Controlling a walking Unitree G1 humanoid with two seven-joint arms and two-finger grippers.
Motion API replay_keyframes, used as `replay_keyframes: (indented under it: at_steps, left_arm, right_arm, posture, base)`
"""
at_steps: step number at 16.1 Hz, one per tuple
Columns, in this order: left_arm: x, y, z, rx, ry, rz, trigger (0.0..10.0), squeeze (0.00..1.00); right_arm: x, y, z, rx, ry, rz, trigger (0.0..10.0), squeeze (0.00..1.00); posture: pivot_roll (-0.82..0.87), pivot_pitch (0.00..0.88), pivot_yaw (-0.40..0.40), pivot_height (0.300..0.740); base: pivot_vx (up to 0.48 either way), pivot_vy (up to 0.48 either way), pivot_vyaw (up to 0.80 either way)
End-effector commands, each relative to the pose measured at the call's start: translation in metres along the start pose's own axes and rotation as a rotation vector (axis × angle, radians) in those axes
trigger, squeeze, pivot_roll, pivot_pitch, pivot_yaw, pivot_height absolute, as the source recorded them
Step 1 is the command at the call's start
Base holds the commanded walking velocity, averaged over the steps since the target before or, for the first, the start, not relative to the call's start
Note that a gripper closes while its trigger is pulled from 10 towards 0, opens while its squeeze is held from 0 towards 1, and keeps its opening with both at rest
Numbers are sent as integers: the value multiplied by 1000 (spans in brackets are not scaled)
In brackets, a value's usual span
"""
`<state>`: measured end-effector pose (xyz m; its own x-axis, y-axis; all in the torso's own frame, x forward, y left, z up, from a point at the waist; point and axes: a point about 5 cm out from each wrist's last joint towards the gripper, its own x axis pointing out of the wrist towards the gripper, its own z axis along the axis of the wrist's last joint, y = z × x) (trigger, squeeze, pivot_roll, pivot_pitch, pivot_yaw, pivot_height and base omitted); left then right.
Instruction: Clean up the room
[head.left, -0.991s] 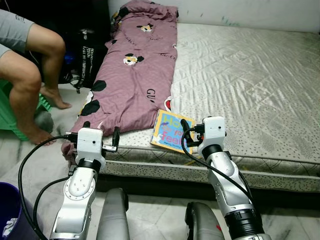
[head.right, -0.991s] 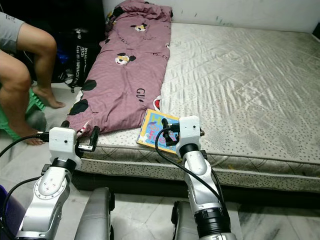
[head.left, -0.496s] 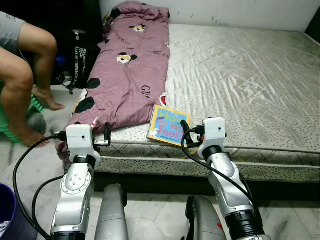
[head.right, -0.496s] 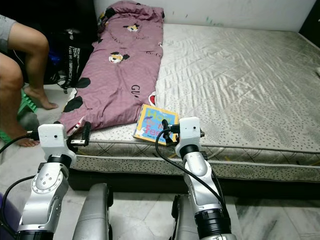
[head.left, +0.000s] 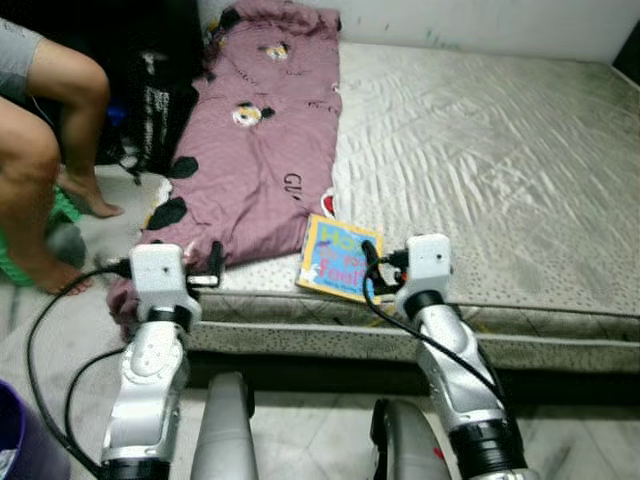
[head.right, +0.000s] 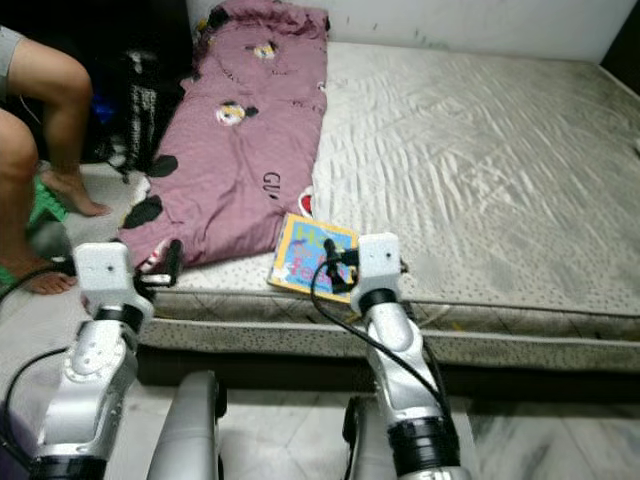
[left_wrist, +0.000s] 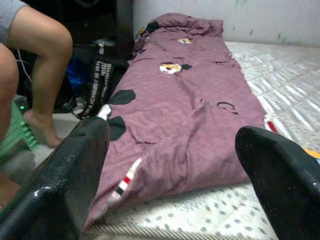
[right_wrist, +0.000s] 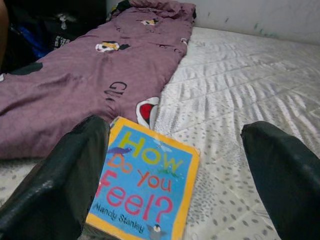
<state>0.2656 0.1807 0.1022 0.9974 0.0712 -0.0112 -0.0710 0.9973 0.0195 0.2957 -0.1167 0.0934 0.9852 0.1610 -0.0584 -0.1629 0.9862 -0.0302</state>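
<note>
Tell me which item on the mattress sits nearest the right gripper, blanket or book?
The book, blue cover with yellow border, lying flat near the mattress edge just ahead of the open right gripper. The purple blanket lies further toward the robot's left.

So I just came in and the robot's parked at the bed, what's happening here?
The robot stands at the mattress edge with both arms raised. Its right tool is open, lined up on the book lying near the edge beside the purple blanket. The left tool is open too, facing the blanket's near end. Neither holds anything. A person sits off to the left.
</note>
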Motion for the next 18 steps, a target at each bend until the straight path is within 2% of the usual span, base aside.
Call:
replay_keyframes:
  at_steps: [1, 5, 9, 11, 12, 13, 16, 17, 18]
  left_arm:
    - [2, -7, 0, -10, 2, -30, 10000, 0]
    - [2, -9, 0, -12, 8, -42, 10000, 0]
    - [5, -10, -2, -27, 28, -24, 10000, 0]
    - [10, -15, -6, -75, 69, -9, 10000, 0]
    - [15, -18, -11, -112, 114, 13, 10000, 0]
    - [18, -21, -12, -135, 118, 18, 10000, 0]
    - [24, -30, -22, -171, 168, 8, 10000, 0]
    - [25, -35, -26, -180, 197, -25, 10000, 0]
    - [27, -42, -33, -189, 257, -76, 10000, 0]
  right_arm:
    - [0, -7, 0, -3, 8, -19, 10000, 0]
    - [0, -7, -1, 0, 11, -22, 10000, 0]
    - [-1, -7, -2, 2, 16, -21, 10000, 0]
    - [-2, -7, -2, 2, 16, -20, 10000, 0]
    - [-3, -7, -1, -4, 8, -16, 10000, 0]
    - [-5, -8, -1, -9, 7, -22, 10000, 0]
    - [-14, -22, 0, -22, 8, -73, 10000, 0]
    - [-19, -29, 0, -31, 8, -99, 10000, 0]
    - [-29, -43, 2, -58, 8, -135, 10000, 0]
  posture:
    - [74, 0, -28, 561]
    - [74, 0, -25, 561]
    - [76, 0, -26, 561]
    - [74, 0, -27, 561]
    - [55, 0, -24, 556]
    - [42, 0, -21, 541]
    - [8, 0, -15, 526]
    - [-11, 8, -14, 526]
    - [-41, 25, -15, 526]
  base:
    - [349, 0, 0]
    - [340, 0, 0]
    - [0, 0, 0]
    - [0, 0, 0]
    - [0, 0, 0]
    - [0, 0, 0]
    - [0, 0, 0]
    - [0, 0, 0]
    - [0, 0, 0]
